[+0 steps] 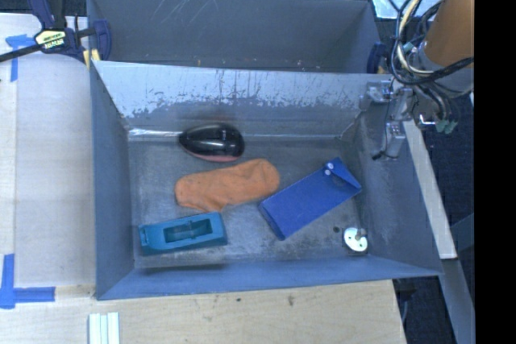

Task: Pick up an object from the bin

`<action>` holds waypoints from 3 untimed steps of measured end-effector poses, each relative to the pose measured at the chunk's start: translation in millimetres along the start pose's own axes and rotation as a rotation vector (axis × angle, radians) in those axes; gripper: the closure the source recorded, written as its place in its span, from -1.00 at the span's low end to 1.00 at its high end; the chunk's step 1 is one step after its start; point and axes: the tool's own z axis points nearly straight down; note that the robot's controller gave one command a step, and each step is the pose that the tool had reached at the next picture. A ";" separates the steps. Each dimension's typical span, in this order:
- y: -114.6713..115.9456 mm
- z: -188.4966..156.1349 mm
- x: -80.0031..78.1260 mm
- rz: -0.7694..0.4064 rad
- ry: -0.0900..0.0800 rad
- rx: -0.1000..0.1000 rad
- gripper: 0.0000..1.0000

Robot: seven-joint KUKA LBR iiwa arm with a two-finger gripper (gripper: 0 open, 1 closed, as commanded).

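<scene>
Over the right wall of the grey bin (242,84), the pincer (393,142) (open or closed: cannot tell). Nearest below it, a flat blue board (310,200); just left, an orange cloth bundle (227,184). Farther off, a black oval thing (211,142), a teal box (184,234), a small white disc (355,239).

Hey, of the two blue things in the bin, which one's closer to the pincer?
The flat dark blue panel on the right, lying nearest the pincer. The smaller teal box sits far off by the front left corner.

The bin (153,173) holds a black mouse (211,141), orange cloth (227,184), blue board (310,200), teal box (183,234) and a disc (355,238).
</scene>
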 end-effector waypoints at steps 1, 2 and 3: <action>0.8 -5.5 -1.2 -0.003 -0.008 0.001 -1.00; 32.2 50.3 7.3 -0.003 -0.012 0.003 -1.00; 56.5 87.5 6.8 0.021 -0.003 -0.001 -1.00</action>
